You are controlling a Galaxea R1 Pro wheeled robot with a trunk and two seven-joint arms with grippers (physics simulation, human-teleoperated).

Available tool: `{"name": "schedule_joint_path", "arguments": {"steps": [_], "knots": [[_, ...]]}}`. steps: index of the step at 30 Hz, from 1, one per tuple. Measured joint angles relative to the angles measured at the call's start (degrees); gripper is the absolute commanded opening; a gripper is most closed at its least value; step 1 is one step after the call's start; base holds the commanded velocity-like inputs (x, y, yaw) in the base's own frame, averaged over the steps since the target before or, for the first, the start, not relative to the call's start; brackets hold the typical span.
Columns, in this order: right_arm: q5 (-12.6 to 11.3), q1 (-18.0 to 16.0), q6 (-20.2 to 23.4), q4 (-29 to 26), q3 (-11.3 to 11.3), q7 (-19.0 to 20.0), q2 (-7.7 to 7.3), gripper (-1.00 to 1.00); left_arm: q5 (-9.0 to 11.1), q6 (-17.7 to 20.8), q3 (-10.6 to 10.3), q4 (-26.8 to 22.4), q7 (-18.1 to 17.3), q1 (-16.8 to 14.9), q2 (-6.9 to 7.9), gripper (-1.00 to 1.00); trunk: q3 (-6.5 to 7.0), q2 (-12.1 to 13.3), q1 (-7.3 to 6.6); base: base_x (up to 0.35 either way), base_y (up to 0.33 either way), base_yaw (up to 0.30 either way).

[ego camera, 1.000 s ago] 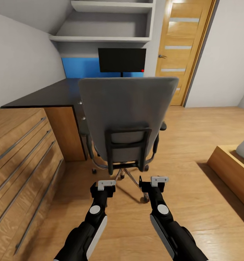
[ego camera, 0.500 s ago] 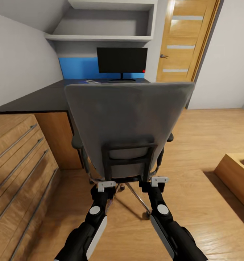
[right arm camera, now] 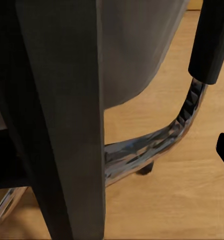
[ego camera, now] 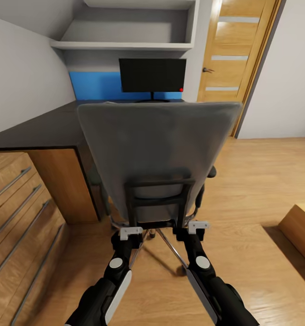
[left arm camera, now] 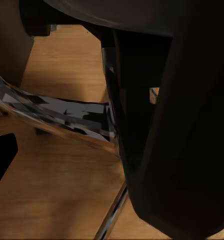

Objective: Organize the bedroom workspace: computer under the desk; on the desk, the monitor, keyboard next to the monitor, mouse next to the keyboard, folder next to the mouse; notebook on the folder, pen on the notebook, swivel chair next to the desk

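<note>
Two grippers, yours, left gripper [ego camera: 130, 234] and right gripper [ego camera: 198, 227], sit against the swivel chair [ego camera: 157, 149] back frame; can't tell their opening. Monitor [ego camera: 152, 75] on table [ego camera: 43, 131] beyond.

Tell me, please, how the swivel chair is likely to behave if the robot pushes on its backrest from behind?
The swivel chair stands on a metal star base on smooth wooden floor, so it would probably roll readily. Pushed high on the tall back, it may tilt or swivel rather than travel straight. The left gripper and right gripper sit low, which likely helps.
</note>
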Motion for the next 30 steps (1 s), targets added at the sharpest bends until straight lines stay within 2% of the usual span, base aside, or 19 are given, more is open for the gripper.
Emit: {"name": "schedule_joint_path", "arguments": {"steps": [6, 10, 12, 16, 30], "knots": [[0.4, 0.0, 0.1, 0.0, 1.6, 0.0, -0.08, 1.00, -0.2, 0.1, 0.1, 0.0, 0.0, 0.0, 1.03, 1.00, 0.00, 0.0, -0.01, 0.325, -0.001, 0.000], [1.0, 0.0, -0.4, 1.9, 1.8, 0.0, 0.06, 1.00, -0.1, 0.1, 0.0, -0.1, 0.2, 0.0, 1.09, 1.00, 0.01, 0.0, -0.01, 0.325, -0.059, 0.000], [0.5, 0.0, -2.9, 3.0, 2.0, 0.0, 0.03, 1.00, -0.2, 0.1, 0.0, -0.1, 0.1, 0.0, 1.15, 1.00, 0.00, 0.0, 0.00, 0.325, -0.070, 0.000], [0.5, 0.0, -4.1, 3.2, 2.1, 0.0, 0.01, 1.00, -0.2, 0.1, 0.0, -0.1, 0.1, 0.0, 1.16, 1.00, 0.00, 0.0, 0.00, 0.325, -0.071, 0.000], [0.8, 0.0, -4.2, 3.2, 2.4, -0.1, -0.08, 1.00, 0.0, 0.0, 0.1, -0.1, 0.2, 0.0, 1.25, 1.00, 0.00, 0.0, 0.00, 0.325, -0.071, 0.000]]}}
